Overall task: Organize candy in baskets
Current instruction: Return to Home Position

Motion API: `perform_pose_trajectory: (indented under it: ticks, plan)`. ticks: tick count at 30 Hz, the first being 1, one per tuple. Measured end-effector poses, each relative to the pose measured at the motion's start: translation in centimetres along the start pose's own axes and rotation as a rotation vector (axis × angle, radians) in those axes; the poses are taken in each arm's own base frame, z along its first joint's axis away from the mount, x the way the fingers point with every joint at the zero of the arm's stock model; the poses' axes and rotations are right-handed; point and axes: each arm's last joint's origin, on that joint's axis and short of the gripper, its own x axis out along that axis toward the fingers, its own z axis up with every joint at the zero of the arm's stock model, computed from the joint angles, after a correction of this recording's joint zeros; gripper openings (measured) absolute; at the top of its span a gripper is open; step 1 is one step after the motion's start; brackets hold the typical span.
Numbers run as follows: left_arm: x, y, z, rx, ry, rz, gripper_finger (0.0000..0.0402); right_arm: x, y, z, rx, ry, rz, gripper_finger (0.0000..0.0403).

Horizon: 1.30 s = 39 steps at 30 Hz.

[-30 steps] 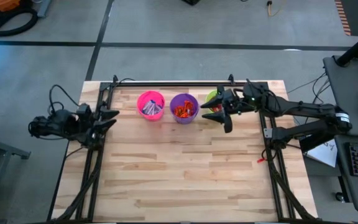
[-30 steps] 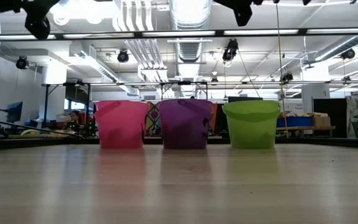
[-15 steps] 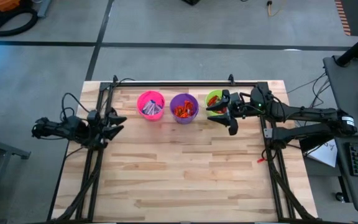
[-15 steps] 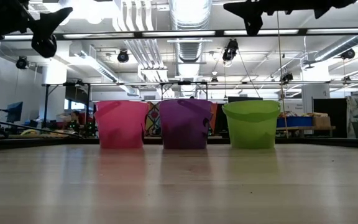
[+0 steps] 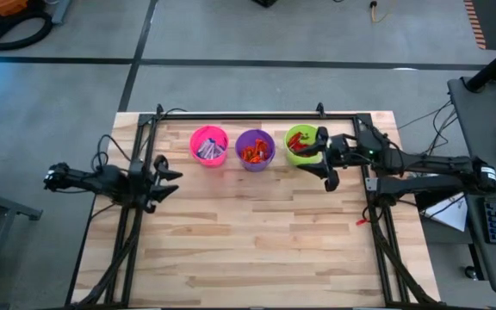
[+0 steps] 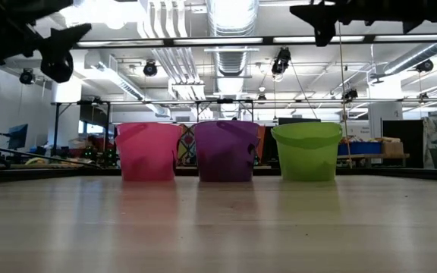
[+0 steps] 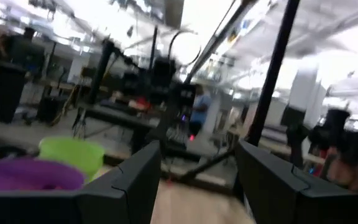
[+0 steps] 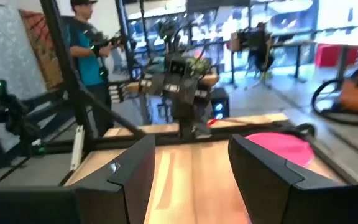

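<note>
High view, sorting run near its close: at far left my left gripper [image 5: 169, 170] hangs over the table's [image 5: 257, 250] edge, well to the left of the purple bucket [image 5: 255, 149], its jaws released and holding nothing; it has slid a little inward from where it sat a second ago. Just left of the purple bucket stands the pink bucket [image 5: 209, 144], with blue-and-white candy [image 5: 207, 151] lying inside. The purple bucket itself holds orange pieces. Just right of it is the green bucket [image 5: 300, 143], red wrappers showing in it and its rim now mostly uncovered. That is the main change: my right gripper [image 5: 317, 160], which a second ago hung above the green bucket, has drawn back and now sits at that bucket's far side, right of the purple bucket, jaws spread and empty. Both wrist views confirm a clear gap between each pair of fingers. I can see no loose candy on the boards in front of the purple bucket, so I judge the sorting done. Both arms appear to be heading to their rest poses, and I expect no further picks.
</note>
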Motion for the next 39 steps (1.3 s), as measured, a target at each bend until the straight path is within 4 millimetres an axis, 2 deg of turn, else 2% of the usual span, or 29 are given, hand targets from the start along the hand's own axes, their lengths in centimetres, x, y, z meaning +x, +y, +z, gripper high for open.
perform_pose_trajectory:
  ticks: [5, 17, 31, 35, 39]
  plan:
    - [0.0, 0.3, -0.5, 0.019, 0.047, 0.065, 0.0191, -1.9, 0.4, -0.5, -0.021, -0.056, -0.064, 0.0196]
    - [0.0, 0.2, -0.2, 0.086, 0.017, 0.063, 0.0191, -5.9, 1.7, -1.4, -0.075, -0.171, -0.052, 0.0196]
    - [0.0, 0.2, -0.2, 0.117, 0.038, 0.075, 0.0191, -8.9, 1.9, -5.4, -0.033, -0.243, -0.132, 0.0196]
    - [0.0, 0.3, -0.4, 0.122, 0.057, 0.078, 0.0191, -10.0, 2.0, -6.0, -0.009, -0.273, -0.211, 0.0196]
    - [0.0, 0.3, -0.5, 0.126, 0.074, 0.081, 0.0191, -11.3, 2.4, -6.1, -0.013, -0.295, -0.212, 0.0196]
